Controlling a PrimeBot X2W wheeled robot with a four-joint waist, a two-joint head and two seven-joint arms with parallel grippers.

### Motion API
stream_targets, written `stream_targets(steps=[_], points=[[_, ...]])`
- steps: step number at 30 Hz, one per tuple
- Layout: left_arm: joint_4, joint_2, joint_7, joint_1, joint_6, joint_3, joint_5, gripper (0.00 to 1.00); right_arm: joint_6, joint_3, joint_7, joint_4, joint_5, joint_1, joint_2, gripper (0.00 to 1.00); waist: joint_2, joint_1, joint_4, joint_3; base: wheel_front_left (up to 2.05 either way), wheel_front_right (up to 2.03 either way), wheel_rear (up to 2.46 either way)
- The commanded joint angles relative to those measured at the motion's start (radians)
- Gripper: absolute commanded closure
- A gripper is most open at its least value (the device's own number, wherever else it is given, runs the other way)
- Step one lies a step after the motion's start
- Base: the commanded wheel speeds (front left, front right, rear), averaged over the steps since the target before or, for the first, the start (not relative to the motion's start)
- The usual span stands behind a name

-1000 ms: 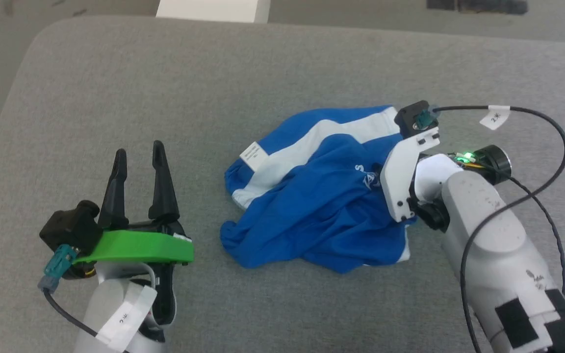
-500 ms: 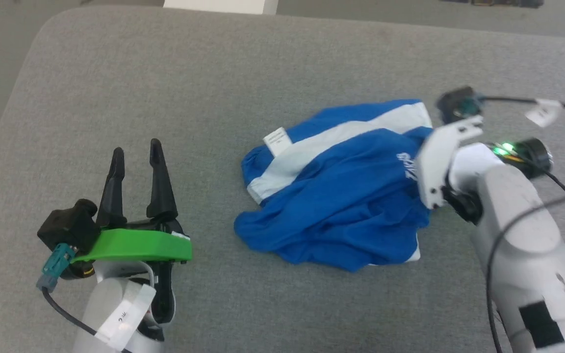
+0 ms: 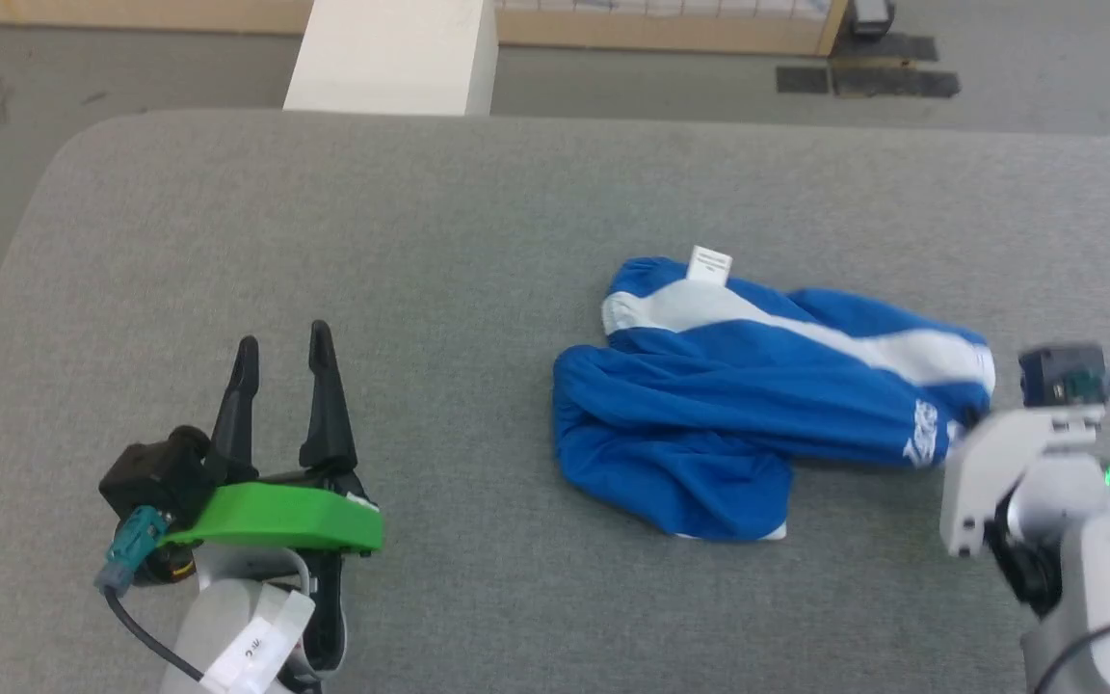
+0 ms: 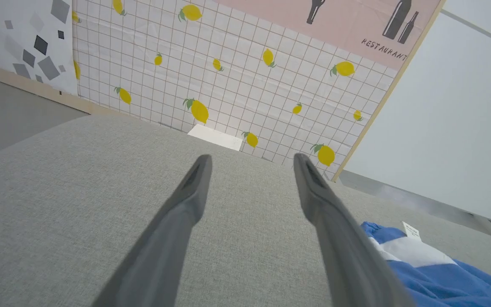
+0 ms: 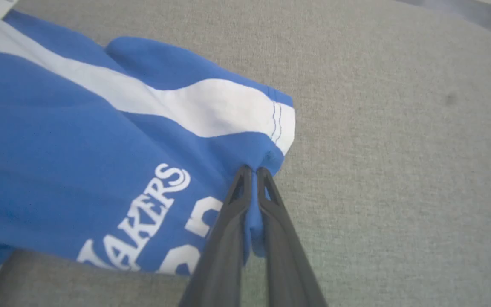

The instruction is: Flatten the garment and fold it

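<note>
Right gripper (image 5: 250,172) is pinched shut on a bit of blue fabric at the corner of the shorts (image 3: 709,405). Its fingers (image 5: 224,247) hide part of the white number (image 5: 198,213), and only "AKERS" of the lettering (image 5: 143,221) is readable. The shorts lie bunched up, right of centre on the grey cushion (image 3: 372,222). Left gripper (image 3: 283,339) is spread wide and empty, well apart.

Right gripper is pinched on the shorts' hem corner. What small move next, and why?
Probably pull the right gripper rightward: it is shut on a corner of the shorts, which lie bunched, and the left gripper is open, well apart.
</note>
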Motion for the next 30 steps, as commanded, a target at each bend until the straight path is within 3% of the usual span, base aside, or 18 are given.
stream_targets(steps=[1,3,4,5,12,19,30], points=[[0.007,-0.002,-0.005,0.015,-0.008,-0.002,0.009,0.0,-0.002,0.001,0.022,-0.01,0.047,0.039,0.003,1.0,0.0,0.0,-0.025,-0.028,0.0,0.0,0.0],[0.015,-0.002,-0.005,0.018,-0.012,-0.009,0.01,0.0,-0.002,0.004,0.046,-0.015,0.101,0.075,0.003,1.0,0.0,0.0,-0.029,-0.033,0.0,0.0,0.0],[0.018,-0.002,-0.005,0.018,-0.012,-0.012,0.01,0.0,-0.002,0.008,0.046,-0.018,0.129,0.086,0.003,0.63,0.0,0.0,-0.03,-0.035,0.0,0.0,0.0],[0.022,-0.002,-0.005,0.018,-0.013,-0.016,0.01,0.0,-0.002,0.012,0.039,-0.024,0.154,0.097,0.003,0.0,0.0,0.0,-0.031,-0.037,0.0,0.0,0.0],[0.065,-0.002,-0.005,0.001,-0.018,-0.052,0.004,0.0,-0.002,-0.012,-0.128,-0.064,0.247,0.142,0.003,0.0,0.0,0.0,-0.039,-0.051,0.0,0.0,0.0],[0.171,-0.002,-0.002,-0.107,-0.009,-0.188,-0.061,0.0,-0.002,0.036,-0.364,-0.15,0.259,0.226,0.003,0.0,0.0,0.0,-0.047,-0.055,0.0,0.0,0.0],[0.494,-0.002,0.21,-0.485,0.066,-0.448,-0.216,0.0,-0.002,0.105,-0.568,-0.277,0.255,0.237,0.003,0.0,0.0,0.0,-0.118,0.009,0.0,0.0,0.0]])
